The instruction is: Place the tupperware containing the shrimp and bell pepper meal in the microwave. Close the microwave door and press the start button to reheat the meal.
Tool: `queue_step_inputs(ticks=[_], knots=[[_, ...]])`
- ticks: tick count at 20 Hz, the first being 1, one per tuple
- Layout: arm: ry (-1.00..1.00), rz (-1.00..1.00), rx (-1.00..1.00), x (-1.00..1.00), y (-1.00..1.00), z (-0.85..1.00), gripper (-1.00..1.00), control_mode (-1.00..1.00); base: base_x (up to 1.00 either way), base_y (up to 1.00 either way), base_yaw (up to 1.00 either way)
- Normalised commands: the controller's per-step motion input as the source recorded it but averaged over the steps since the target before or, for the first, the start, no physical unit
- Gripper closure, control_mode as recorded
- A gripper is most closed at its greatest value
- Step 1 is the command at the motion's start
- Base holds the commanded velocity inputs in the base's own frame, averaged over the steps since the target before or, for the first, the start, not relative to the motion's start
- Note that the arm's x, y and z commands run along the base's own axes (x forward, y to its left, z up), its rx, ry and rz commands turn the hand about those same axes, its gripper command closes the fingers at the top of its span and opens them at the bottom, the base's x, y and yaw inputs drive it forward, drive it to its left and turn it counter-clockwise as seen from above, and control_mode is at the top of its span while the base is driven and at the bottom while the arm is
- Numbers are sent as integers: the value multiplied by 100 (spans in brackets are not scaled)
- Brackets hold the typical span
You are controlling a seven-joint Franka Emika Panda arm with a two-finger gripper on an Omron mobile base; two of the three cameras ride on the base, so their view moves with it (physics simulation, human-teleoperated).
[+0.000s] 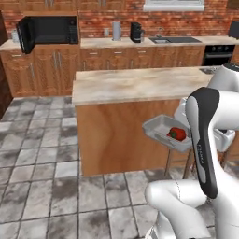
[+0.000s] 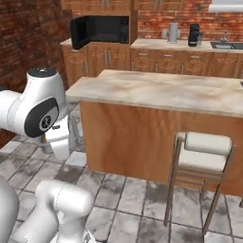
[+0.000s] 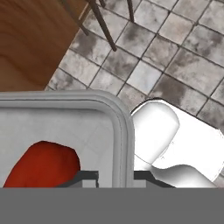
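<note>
Carrying the tupperware (image 1: 161, 130) in the air, in front of the island's front panel and well above the tiled floor (image 1: 42, 154). Tool (image 3: 115, 176) is clamped on the tray's rim: in the hand view one fingertip (image 3: 87, 177) sits inside the wall, the other outside, rim wall between them.

Red bell pepper (image 1: 177, 134) lies inside the tray, toward its right end in the left base view; in the hand view it shows as a red mass in the tray's near-left part. Shrimp: cannot make any out.

Tray is held roughly level, slightly tilted, just in front of the arm's dark-striped link (image 1: 204, 140).

Microwave (image 1: 49, 30) is far off at the back left, on the wooden cabinet run against the brick wall. Microwave door (image 1: 25, 35) is swung open to the left, cavity dark. Well apart from the tray, with the island surface (image 1: 140, 83) between them.

Other items: bar stool (image 2: 201, 156) with pale cushion at the island's near side; kettle (image 1: 116, 31) and black coffee machine (image 1: 136, 32) on the back surface, sink (image 1: 161, 40) to their right, oven (image 1: 218, 54) at far right.
</note>
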Motion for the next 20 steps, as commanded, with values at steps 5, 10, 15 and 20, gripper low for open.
queue_step_inputs(ticks=[5, 10, 15, 20], knots=[[0, 0, 0, 0, 0, 0, 100, 100, 42, 100, -17], [0, 0, 0, 0, 0, 0, 100, 100, 56, 100, -21], [0, 0, 0, 0, 0, 0, 100, 100, 72, 100, -24], [0, 0, 0, 0, 0, 0, 100, 100, 86, 100, -26]])
